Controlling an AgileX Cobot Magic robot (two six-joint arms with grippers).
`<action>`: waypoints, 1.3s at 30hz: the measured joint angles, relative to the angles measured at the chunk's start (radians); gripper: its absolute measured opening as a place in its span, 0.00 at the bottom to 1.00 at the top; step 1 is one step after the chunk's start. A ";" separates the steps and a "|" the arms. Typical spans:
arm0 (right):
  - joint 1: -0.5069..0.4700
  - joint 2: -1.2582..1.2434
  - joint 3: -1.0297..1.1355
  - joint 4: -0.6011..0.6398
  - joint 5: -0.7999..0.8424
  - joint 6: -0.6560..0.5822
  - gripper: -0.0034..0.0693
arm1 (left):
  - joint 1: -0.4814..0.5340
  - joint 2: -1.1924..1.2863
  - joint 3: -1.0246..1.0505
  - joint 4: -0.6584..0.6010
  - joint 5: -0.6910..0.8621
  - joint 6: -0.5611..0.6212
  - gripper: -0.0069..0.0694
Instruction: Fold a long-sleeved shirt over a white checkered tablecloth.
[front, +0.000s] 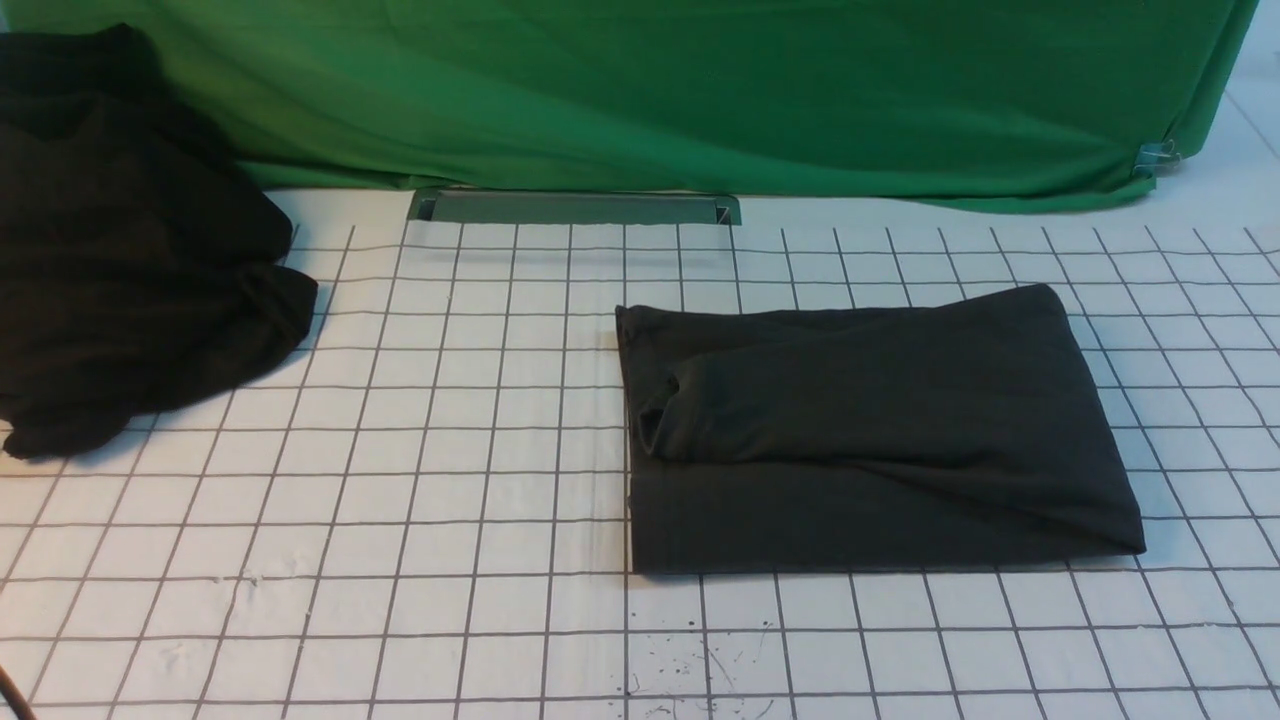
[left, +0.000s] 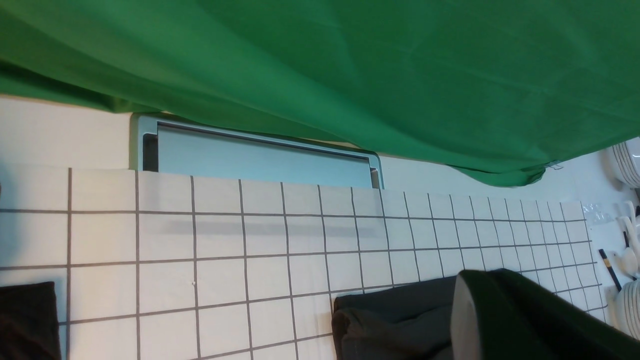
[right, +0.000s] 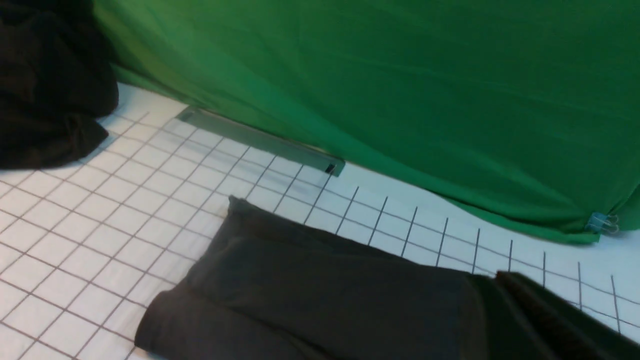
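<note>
On the white checkered cloth (front: 480, 600), right of the middle as seen from the front, lies the dark shirt (front: 900, 400). It is folded into a flat bundle with four sides, wider than it is deep. One layer lies on top of it and slants down to the near right corner, so a strip of the layer under it shows along the near edge. At the left end of that top layer there is a small bunched bit, all crumpled up. The far right corner sticks out farther from me than the far left one. Both my left jaws (left: 465, 310) and my right jaws (right: 480, 320) are closed, and they hold nothing. I see them only as dark, blurry shapes, each in its own wrist view, and neither one shows from the front. Far over on the left is a big heap (front: 130, 250) of black cloth, well apart from the shirt. It lies in soft lumps, and part of it rests on the checkered cloth. Behind everything hangs a green cloth (front: 700, 90), with a clip (front: 1157, 158) at its low right corner. Just under the green cloth, a long flat tray (front: 575, 208) peeks out past the far edge of the checkered cloth. Some white bowls (left: 629, 310) stand past the checkered cloth too, stacked up.
</note>
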 joint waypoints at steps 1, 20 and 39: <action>0.000 -0.005 0.000 0.000 0.001 0.000 0.06 | 0.000 0.000 0.000 0.000 0.000 0.000 0.09; 0.000 -0.422 0.544 0.098 -0.455 -0.215 0.06 | -0.004 0.000 0.000 0.001 0.000 0.002 0.09; 0.062 -0.363 0.617 0.468 -0.517 -0.604 0.04 | -0.068 0.000 0.000 0.009 0.000 0.002 0.09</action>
